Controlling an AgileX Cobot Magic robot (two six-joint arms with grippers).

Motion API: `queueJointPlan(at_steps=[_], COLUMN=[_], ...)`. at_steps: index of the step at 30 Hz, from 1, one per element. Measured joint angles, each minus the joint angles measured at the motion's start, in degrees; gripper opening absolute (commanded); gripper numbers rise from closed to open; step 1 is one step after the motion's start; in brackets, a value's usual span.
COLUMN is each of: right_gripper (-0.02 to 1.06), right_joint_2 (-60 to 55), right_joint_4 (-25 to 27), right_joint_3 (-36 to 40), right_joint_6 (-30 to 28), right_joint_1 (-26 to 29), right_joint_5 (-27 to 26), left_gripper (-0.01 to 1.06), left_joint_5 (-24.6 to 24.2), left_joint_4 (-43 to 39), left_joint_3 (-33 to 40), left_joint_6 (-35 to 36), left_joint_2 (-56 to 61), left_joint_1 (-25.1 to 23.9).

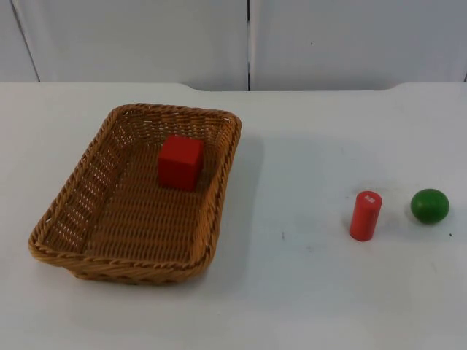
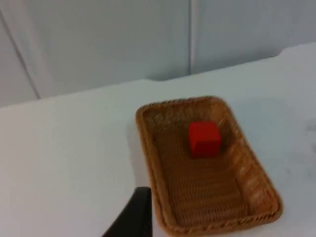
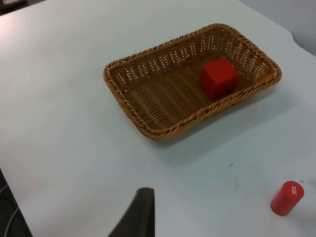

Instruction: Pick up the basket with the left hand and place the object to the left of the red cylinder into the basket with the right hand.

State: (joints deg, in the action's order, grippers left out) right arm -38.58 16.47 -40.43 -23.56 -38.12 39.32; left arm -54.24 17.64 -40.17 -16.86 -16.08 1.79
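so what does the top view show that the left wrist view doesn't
Top view alone: the red cylinder standing upright on the white table, with the green ball beside it on the side away from the basket.
Left wrist view alone: a black fingertip of the left claw, close to the basket's rim.
Both: the wicker basket resting on the table, with the red cube lying inside it toward one end, and the grey partition wall behind.
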Motion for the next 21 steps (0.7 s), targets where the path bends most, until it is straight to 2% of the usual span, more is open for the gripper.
queueJointPlan(at_steps=[4, 9, 17, 21], right_gripper=[0.9, 0.9, 0.9, 0.9], right_joint_2=[2.8, 5.7, 9.1, 11.4], right_joint_4=[0.0, 0.0, -1.6, -4.5], right_joint_3=[1.4, 2.8, 3.0, 3.0], right_joint_6=[0.8, 1.9, 4.2, 7.2], right_joint_1=[0.0, 0.0, 0.0, 0.0], right_joint_5=[-0.3, -0.4, 1.3, 2.5], left_gripper=[1.05, 1.05, 1.05, 1.05], left_joint_5=[0.0, -1.2, -3.9, -6.0], left_joint_4=[-6.1, -11.3, -12.5, -12.5], left_joint_3=[4.6, 6.2, 7.8, 10.5], left_joint_6=[6.7, 12.5, 13.7, 14.1], left_joint_2=[5.6, 11.4, 15.9, 15.9], left_joint_1=[0.0, 0.0, 0.0, 0.0])
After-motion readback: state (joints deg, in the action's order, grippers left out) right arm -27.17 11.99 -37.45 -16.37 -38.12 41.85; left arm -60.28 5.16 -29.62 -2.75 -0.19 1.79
